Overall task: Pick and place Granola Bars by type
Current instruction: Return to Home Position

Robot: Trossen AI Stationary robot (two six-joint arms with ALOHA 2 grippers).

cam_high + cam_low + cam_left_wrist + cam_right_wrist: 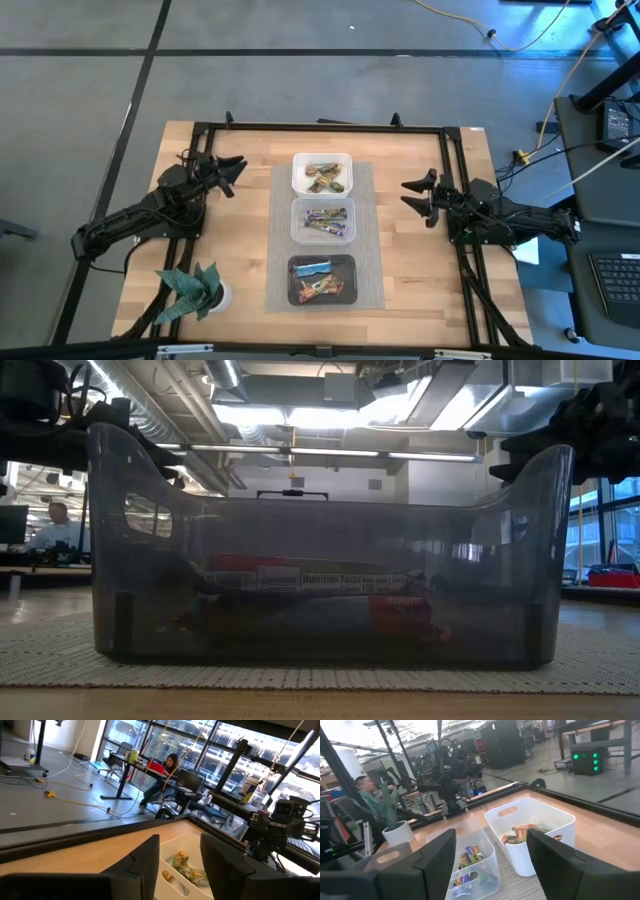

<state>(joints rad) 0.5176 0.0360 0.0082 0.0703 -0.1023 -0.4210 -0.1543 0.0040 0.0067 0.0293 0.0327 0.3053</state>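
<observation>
table (240, 270): wood, grey mat (368, 250) down the middle, used as landmark
tubs: white tub (322, 158) at mat's far end, clear tub (322, 203) mid-mat, black tub (322, 260) at near end
Granola Bars (324, 178): all seemed sorted, green-brown in white, purple-blue in clear, red-orange in black; none loose on mat
left gripper (234, 174): left of mat, fingers parted, empty
right gripper (412, 195): right of mat, fingers wide apart, empty
step: likely finishing; best kept both arms raised, clear of tub rims
</observation>
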